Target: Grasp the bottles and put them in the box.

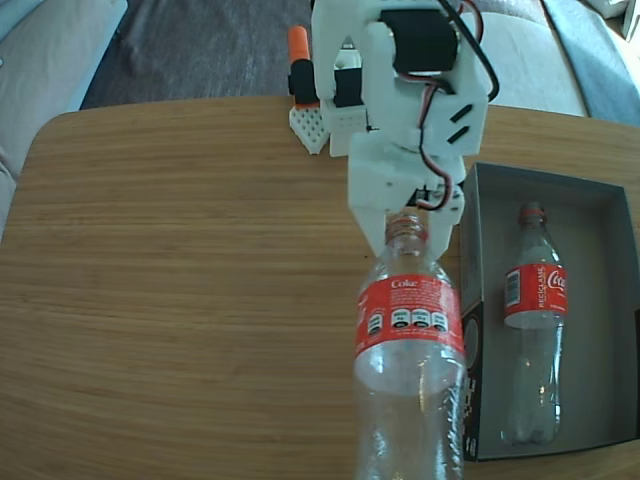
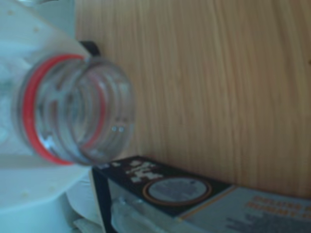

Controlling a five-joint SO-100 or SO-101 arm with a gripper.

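Note:
In the fixed view my white gripper [image 1: 408, 228] is shut on the neck of a clear Coke bottle [image 1: 410, 350] with a red label. That bottle looms large just left of the box [image 1: 592, 330], and its base is cut off by the frame's bottom edge. A second bottle [image 1: 534, 320] lies inside the dark grey box, neck pointing to the far side. The wrist view looks into the held bottle's open mouth [image 2: 73, 111] with its red ring, a white finger [image 2: 34, 187] beside it. Below it is the box's black printed side [image 2: 175, 189].
The wooden table [image 1: 180, 280] spreads wide to the left of the bottle. At its far edge by the arm's base stand a white perforated block [image 1: 310, 125] and an orange-topped part [image 1: 298, 45]. Grey cushions lie beyond the table.

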